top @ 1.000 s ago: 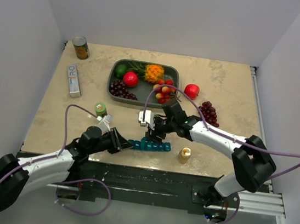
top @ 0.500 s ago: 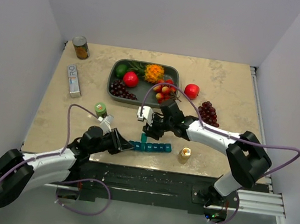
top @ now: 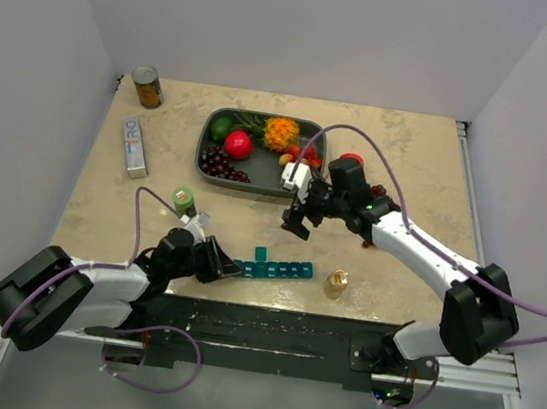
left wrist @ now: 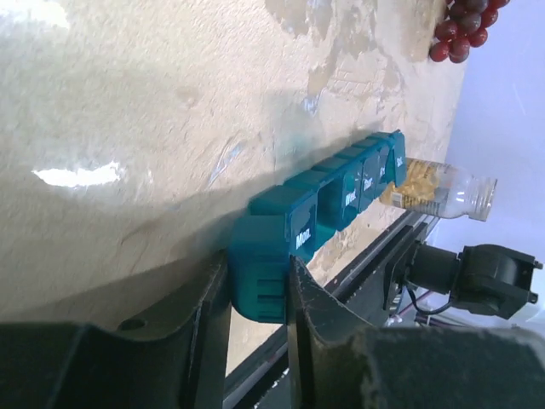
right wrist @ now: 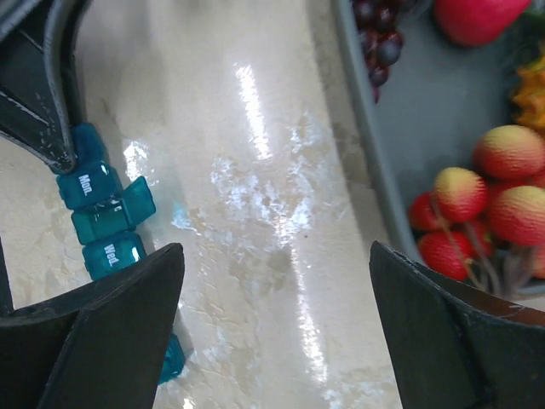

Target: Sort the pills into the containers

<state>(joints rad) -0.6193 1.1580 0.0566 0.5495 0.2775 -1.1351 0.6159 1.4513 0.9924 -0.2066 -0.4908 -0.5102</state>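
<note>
Here, the teal strip (top: pixel 275 268) is being held at its left end by the left gripper (top: pixel 228 264), low over the near edge of the table (top: pixel 431 155). In the left wrist view the end of the strip (left wrist: pixel 341 200) is being clamped between the two fingers (left wrist: pixel 213 298), so the jaws are being kept narrow around it. The strip is lying flat, running left to right, about midway along the near edge. Day names are being shown on its lids. The second lid from the left end is standing open. The others are looking shut, though that cannot be told for every one.

The right gripper (top: pixel 299 220) is being held above the table, on the far side of the strip and apart from it, just near of the tray (top: pixel 204 145). Its jaws are being held wide with nothing between them. In the right wrist view only bare table top is being seen between the fingers (right wrist: pixel 111 341), with the strip (right wrist: pixel 106 217) at the left and the tray (right wrist: pixel 375 128) at the right.

A clear bottle (top: pixel 337 282) is standing upright just right of the strip, and yellowish pills (left wrist: pixel 417 183) are being seen inside it. A green bottle (top: pixel 184 198) is standing to the far left of the left gripper. Fruit is being carried in the tray. A can (top: pixel 148 87) and a box (top: pixel 135 146) are lying toward the far left. Grapes (top: pixel 386 211) right of the tray are being partly hidden by the right arm.
</note>
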